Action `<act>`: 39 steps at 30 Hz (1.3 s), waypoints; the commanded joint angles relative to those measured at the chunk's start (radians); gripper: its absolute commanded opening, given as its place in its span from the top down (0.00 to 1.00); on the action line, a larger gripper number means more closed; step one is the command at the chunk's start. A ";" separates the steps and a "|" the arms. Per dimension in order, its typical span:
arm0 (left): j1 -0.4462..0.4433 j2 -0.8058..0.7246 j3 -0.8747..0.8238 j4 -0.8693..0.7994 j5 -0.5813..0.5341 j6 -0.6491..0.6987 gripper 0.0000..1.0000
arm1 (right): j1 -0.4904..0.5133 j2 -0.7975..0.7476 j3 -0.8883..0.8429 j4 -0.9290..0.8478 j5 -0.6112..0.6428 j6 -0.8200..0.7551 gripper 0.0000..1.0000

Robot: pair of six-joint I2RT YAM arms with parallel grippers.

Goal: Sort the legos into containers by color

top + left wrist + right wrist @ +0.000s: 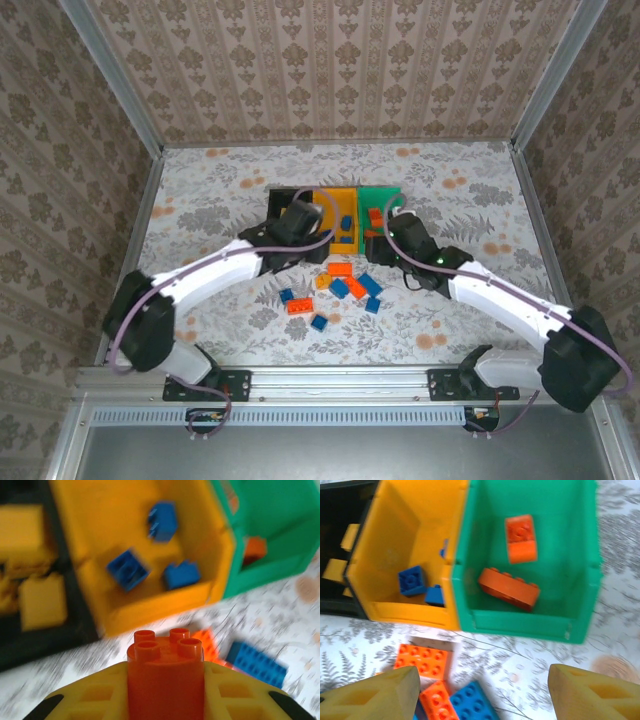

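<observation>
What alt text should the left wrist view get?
The left gripper grips an orange-red brick, studs showing. Beyond it sit a yellow bin holding three blue bricks, a black bin with yellow bricks on the left, and a green bin on the right.

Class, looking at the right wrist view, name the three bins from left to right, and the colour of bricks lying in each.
From left: black bin with yellow bricks → yellow-orange bin with blue bricks → green bin with orange-red bricks.
</observation>
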State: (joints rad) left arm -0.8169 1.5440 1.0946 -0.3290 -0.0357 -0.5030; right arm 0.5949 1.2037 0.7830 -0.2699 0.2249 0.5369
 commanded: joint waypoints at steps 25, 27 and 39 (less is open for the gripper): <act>-0.040 0.664 0.857 -0.096 0.124 0.153 0.45 | -0.063 -0.235 -0.184 -0.093 0.000 0.058 0.27; -0.043 0.644 0.845 -0.087 0.130 0.147 0.40 | -0.063 -0.234 -0.183 -0.085 -0.027 0.052 0.26; -0.044 0.263 0.432 0.118 0.102 0.086 0.09 | 0.048 -0.112 -0.154 -0.112 -0.141 0.047 0.23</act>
State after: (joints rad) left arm -0.8627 1.9148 1.6032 -0.2882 0.0952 -0.3985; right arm 0.6117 1.0668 0.6094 -0.3485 0.1127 0.5804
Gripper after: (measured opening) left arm 0.907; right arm 0.765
